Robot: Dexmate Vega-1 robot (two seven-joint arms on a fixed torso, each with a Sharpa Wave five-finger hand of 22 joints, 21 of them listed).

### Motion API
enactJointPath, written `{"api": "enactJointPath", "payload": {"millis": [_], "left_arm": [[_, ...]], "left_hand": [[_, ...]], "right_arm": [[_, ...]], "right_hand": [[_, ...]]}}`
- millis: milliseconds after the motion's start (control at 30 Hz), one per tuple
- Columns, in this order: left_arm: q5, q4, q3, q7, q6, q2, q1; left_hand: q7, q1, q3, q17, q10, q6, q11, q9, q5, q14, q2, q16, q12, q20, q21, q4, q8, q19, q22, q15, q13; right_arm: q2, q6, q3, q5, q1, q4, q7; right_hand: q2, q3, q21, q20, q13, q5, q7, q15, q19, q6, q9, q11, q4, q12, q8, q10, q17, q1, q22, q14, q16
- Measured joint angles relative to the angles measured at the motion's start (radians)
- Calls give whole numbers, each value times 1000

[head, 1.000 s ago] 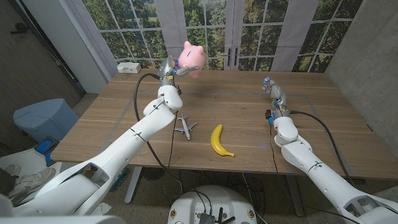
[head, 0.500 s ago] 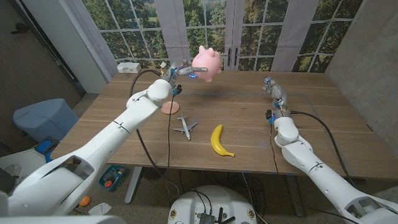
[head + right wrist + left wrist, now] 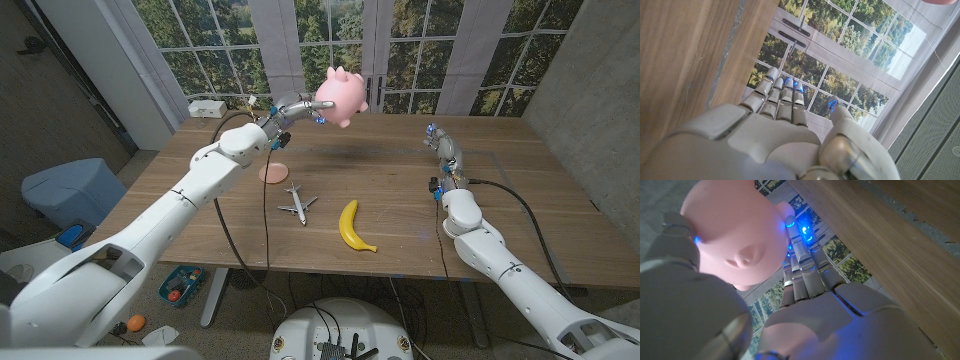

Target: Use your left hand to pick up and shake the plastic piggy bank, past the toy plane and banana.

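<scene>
Piggy bank (image 3: 339, 94) swung right, higher, gripped by left hand (image 3: 292, 108).

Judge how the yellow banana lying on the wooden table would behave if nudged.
The curved yellow banana lies on its side, so it would probably pivot or rock rather than roll away. Its smooth skin may slide easily on the wooden table. Whether it is real or plastic is unclear.

pink disc (image 3: 272, 172), white box (image 3: 207, 108), blue bin (image 3: 67, 188)

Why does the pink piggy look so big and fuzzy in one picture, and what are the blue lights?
Left wrist view: the piggy bank sits very close to the camera, so it looms large and soft; blue lights glow on the left hand. Head view: it looks small and sharp, held above the table.
</scene>
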Motion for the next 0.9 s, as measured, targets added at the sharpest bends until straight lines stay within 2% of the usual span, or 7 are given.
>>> {"api": "enactJointPath", "payload": {"millis": [200, 400, 533, 567, 633, 667, 900], "left_arm": [[-34, 16, -5, -19, -6, 14, -4], [-19, -8, 4, 15, 23, 31, -5], [21, -16, 9, 61, 59, 36, -5], [41, -50, 24, 82, 76, 50, -5], [72, -50, 24, 114, 103, 50, -5], [87, -79, 37, 129, 117, 57, -5], [229, -145, 74, 275, 247, 60, 0]], "left_hand": [[0, 0, 0, 0, 0, 0, 0, 0, -3, 0, 0, -4, 0, -4, 4, 0, 0, -3, 0, 0, 0], [0, 0, -1, 5, 0, 0, 0, 0, -3, 0, 0, -4, 0, -4, 4, 1, 0, -3, 0, 0, 3], [0, 0, -1, 5, 0, 0, 0, 0, -3, 0, 0, -4, 0, -4, 4, 1, 0, -3, 0, 0, 3], [0, 0, -1, 5, 0, 0, 0, 0, -3, 0, 0, -4, 0, -3, 4, 1, 0, -3, 0, 0, 3], [0, 0, -1, 5, 0, 0, 0, 0, -2, 0, 0, -4, -1, -4, 4, 1, 0, -3, 0, 0, 3], [0, 0, -1, 5, 0, 0, 0, 0, -1, 0, 0, -4, -1, -4, 4, 1, 0, -3, 0, 0, 3], [0, 0, -1, 6, 0, 0, 0, 0, 0, 0, 0, -4, -2, -4, 4, 1, -1, -3, 0, 0, 3]], "right_arm": [[0, 2, 2, 0, -4, -6, -2], [0, 2, 2, -1, -6, -8, -3], [0, 2, 2, -1, -7, -8, -3], [0, 2, 2, -2, -7, -9, -3], [1, 2, 2, -3, -7, -9, -3], [1, 2, 2, -3, -7, -9, -4], [3, 1, 0, -5, -5, -9, -4]], "right_hand": [[0, 0, 0, -7, 0, 0, 0, 0, 7, 0, 0, 0, 0, 0, 0, 0, 0, 0, 0, 0, -3], [0, 0, 0, -7, 0, 0, 0, 0, 7, 0, 0, 0, 0, -4, 0, 0, 0, 0, 0, 0, -3], [0, 0, -2, -7, 0, 0, 0, -6, 7, 0, 0, 0, 0, -4, 0, 0, 0, 0, 0, 6, -3], [0, 0, -4, -7, 0, 0, 0, -6, 7, 0, 0, 0, 0, -4, 0, 0, 0, 0, 0, 6, -3], [0, 0, -4, -7, 0, 0, 0, -6, 7, 0, 0, 0, 0, -4, 0, 0, 0, 0, 0, 6, -3], [0, 0, -4, -7, 0, 0, 0, -6, 7, 0, 0, 0, 0, -4, 0, 0, 0, 0, 0, 6, -3], [0, 0, -4, -7, 0, 0, 0, -6, 7, 0, 0, 0, 0, -4, 0, 0, 0, 0, 0, 6, -3]]}}
